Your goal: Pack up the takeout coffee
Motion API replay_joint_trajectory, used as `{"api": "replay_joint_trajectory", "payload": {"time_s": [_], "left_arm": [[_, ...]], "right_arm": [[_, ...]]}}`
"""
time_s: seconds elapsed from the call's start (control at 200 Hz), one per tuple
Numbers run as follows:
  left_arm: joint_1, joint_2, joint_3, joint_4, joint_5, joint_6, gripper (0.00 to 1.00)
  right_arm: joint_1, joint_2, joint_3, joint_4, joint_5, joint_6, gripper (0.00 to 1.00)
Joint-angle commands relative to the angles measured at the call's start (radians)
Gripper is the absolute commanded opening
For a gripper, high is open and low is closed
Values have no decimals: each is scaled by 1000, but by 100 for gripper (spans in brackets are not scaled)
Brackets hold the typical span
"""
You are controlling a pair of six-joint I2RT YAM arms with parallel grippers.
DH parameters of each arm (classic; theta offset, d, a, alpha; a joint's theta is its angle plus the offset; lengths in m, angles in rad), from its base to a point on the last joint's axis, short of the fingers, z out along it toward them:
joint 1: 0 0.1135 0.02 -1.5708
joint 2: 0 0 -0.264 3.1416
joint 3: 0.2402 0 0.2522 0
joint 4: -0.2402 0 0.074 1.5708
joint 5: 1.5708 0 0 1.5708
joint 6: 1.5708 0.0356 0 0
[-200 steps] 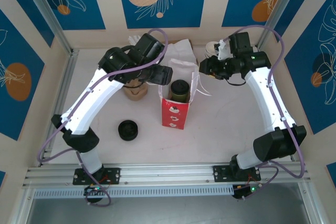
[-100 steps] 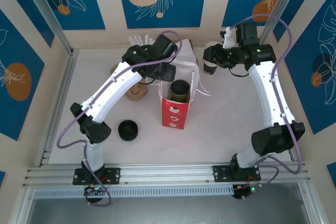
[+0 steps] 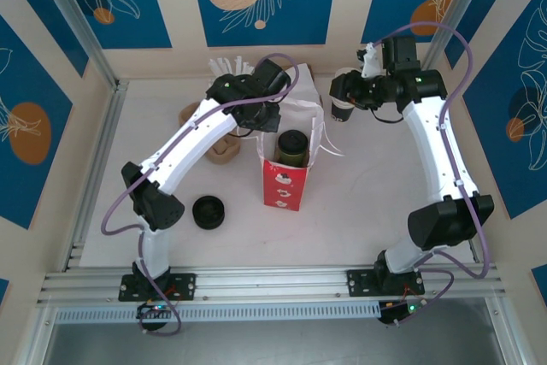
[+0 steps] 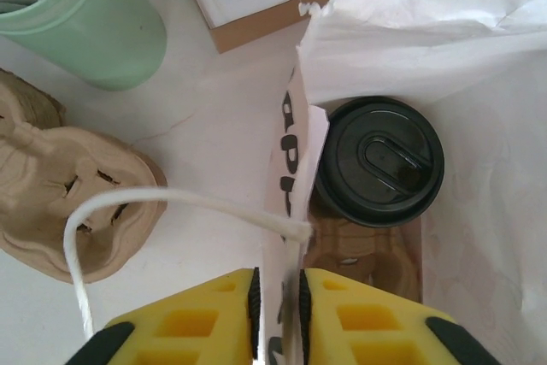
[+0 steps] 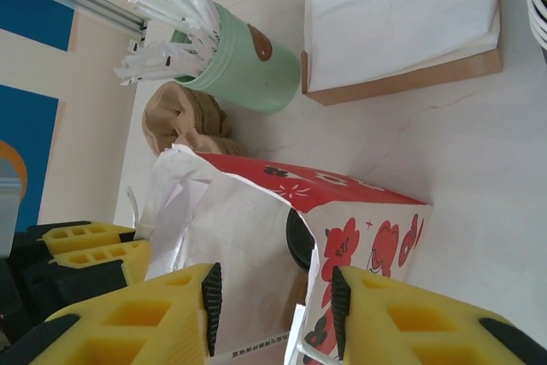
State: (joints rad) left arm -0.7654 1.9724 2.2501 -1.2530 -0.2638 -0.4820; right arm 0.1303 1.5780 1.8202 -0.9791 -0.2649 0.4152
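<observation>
The coffee cup (image 4: 379,160) stands inside the red-and-white bag (image 3: 285,185) on the worktop (image 3: 359,211) — black lid up. The left fingers (image 4: 205,318) are closing on the bag's paper edge. The right fingers (image 5: 128,322) are spread apart, holding nothing — near the bag.

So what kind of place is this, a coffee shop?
Probably a pretend coffee-shop counter for robots: a lidded takeout coffee sits in a red-and-white bag, with a green cup of wrapped straws and cardboard cup carriers nearby.
</observation>
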Motion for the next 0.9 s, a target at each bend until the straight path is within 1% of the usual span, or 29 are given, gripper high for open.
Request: {"api": "replay_joint_trajectory", "payload": {"time_s": [0.0,0.135,0.235,0.325,0.62,0.895], "left_arm": [[20,7,-4,10,-8,15,15],[25,-4,-4,1,-7,20,8],[29,-19,-7,-10,-9,19,6],[37,-38,-29,-15,-10,18,6],[61,-107,-113,-18,-10,-12,6],[69,-139,-124,-46,-15,-39,6]], "right_arm": [[-5,24,43,3,-4,1,41],[-5,39,59,3,-7,3,41],[-4,53,68,5,-9,9,41],[4,69,81,1,11,16,39],[52,169,169,-18,54,20,38],[101,262,265,-21,72,17,38]]}}
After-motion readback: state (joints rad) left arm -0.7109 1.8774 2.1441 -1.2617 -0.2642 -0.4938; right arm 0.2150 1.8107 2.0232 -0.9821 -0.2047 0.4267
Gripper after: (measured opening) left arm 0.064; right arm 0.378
